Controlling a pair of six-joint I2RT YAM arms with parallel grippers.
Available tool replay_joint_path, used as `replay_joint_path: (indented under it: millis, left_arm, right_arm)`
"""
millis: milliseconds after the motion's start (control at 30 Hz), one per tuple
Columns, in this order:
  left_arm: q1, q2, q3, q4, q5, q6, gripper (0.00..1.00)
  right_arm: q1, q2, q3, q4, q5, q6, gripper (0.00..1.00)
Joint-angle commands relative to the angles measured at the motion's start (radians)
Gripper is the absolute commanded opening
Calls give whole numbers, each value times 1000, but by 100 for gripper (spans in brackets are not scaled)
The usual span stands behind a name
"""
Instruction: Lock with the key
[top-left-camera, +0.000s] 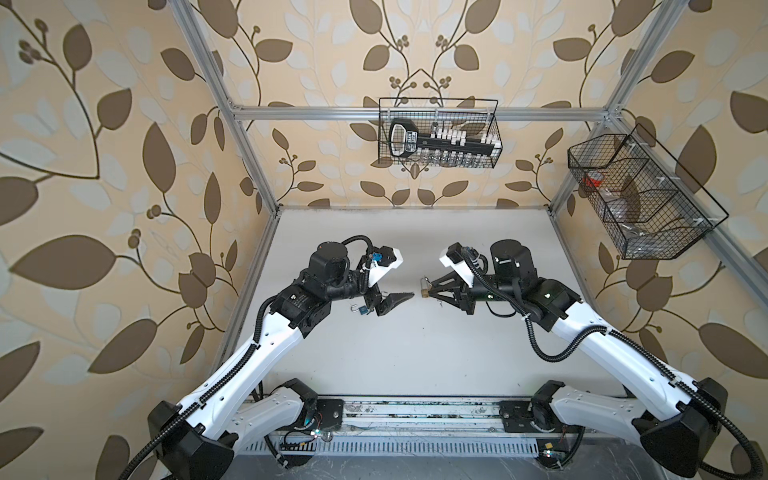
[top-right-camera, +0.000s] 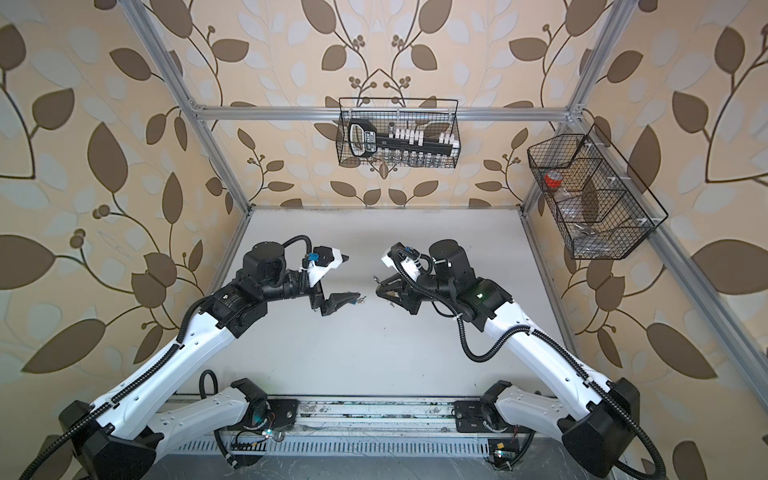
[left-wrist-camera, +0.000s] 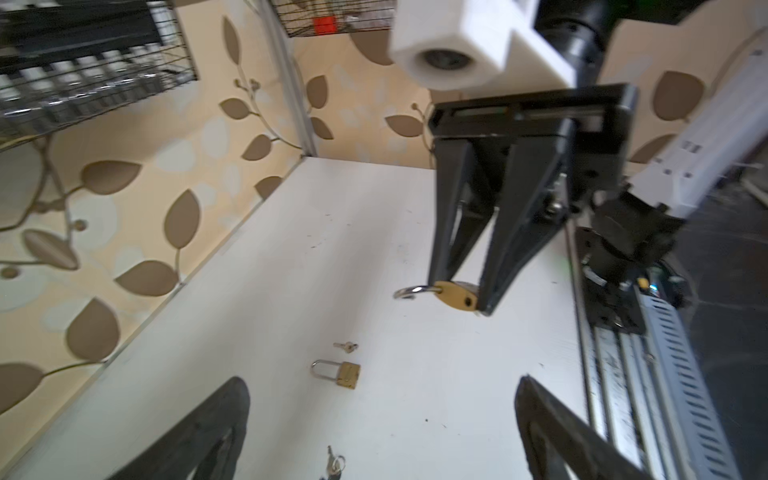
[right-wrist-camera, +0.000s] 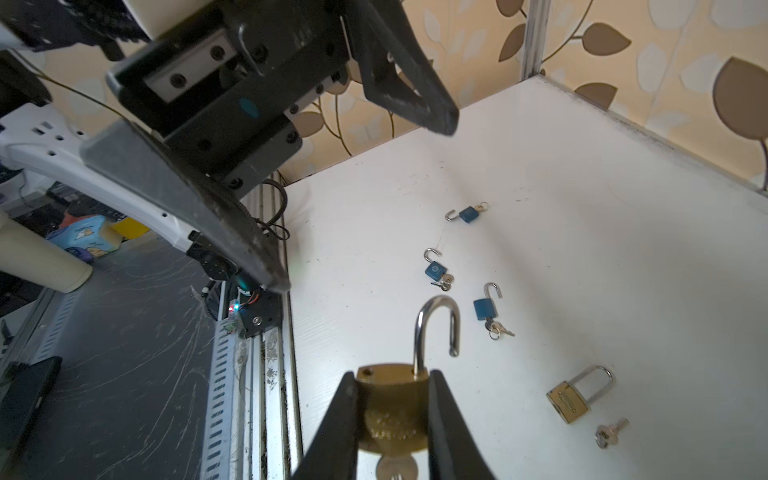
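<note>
Right gripper (right-wrist-camera: 392, 375): clamped on the body of a brass padlock (right-wrist-camera: 390, 415), held clear above the white table (right-wrist-camera: 582, 257).
Held lock: its shackle (right-wrist-camera: 436, 324) stands swung open. A key (right-wrist-camera: 397, 467) sits in the keyway beneath, seen only in the right wrist view.
Left gripper (left-wrist-camera: 382, 381): fingers spread wide and empty, tips close to the right gripper but apart from it in both top views.
Padlock count: five in the right wrist view, two brass and three blue.
Blue padlocks (right-wrist-camera: 469, 214) (right-wrist-camera: 435, 271) (right-wrist-camera: 485, 308): lying on the table, shackles open, keys at their bases.
Second brass padlock (right-wrist-camera: 567, 401): flat on the table, shackle closed, a loose key (right-wrist-camera: 611, 432) just beside it.
Left wrist view: shows the held lock end-on, plus the second brass padlock and its loose key.
Top views: only one of the blue padlocks (top-left-camera: 362, 309) shows plainly, beside the left gripper.
Wire baskets: two, one on the back rail (top-left-camera: 494, 124), one on the right-hand rail (top-left-camera: 640, 245).
Writing: a label on the black key-shaped rack (top-left-camera: 440, 141) in the back basket, and stamped characters on the held lock. Both appear too blurred to read.
</note>
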Motion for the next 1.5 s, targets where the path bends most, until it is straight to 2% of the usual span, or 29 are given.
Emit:
replay_joint_path:
  millis: [0, 267, 533, 1467]
  left_arm:
    - [3, 44, 100, -77, 246, 149, 95]
    - [1, 129, 160, -115, 370, 168, 80]
    - [-2, 184, 191, -162, 423, 171, 67]
    - [-26, 244, 230, -275, 480, 229, 24]
  right_arm:
    - [-4, -11, 45, -75, -126, -90, 0]
    - [-4, 4, 52, -90, -210, -103, 0]
    - [-2, 13, 59, -88, -288, -111, 0]
    - [-2, -1, 52, -66, -271, -100, 0]
